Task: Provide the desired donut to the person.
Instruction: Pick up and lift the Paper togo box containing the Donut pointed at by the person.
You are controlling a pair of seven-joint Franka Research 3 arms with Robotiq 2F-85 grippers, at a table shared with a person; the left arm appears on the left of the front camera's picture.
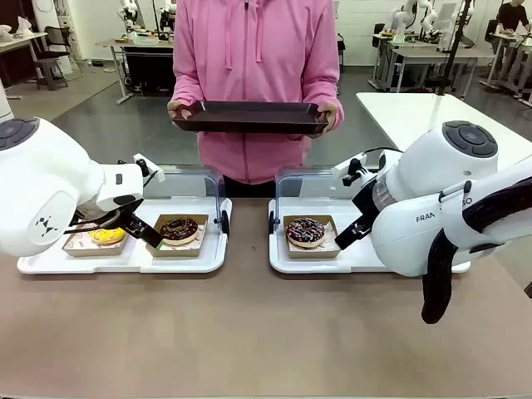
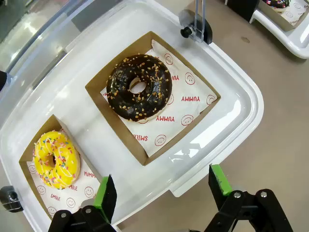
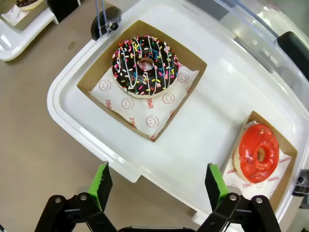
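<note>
The person (image 1: 249,75) stands at top centre of the front view, holding an empty dark tray (image 1: 249,117) level in both hands; neither hand points, so which donut is wanted cannot be told. The left gripper (image 2: 162,182) hangs spread and empty over the near rim of its white tray (image 2: 241,92): the nut-crumbed chocolate donut (image 2: 139,87) lies up the frame from the gap, slightly left, the yellow sprinkled donut (image 2: 55,158) at lower left beside one finger. The right gripper (image 3: 158,176), likewise spread and empty, has the rainbow-sprinkled chocolate donut (image 3: 144,65) straight up the frame and the red glazed donut (image 3: 259,152) at lower right. Each arm is nearer its own pair; the donuts being round, I judge no long axis matters, only the choice of arm
</note>
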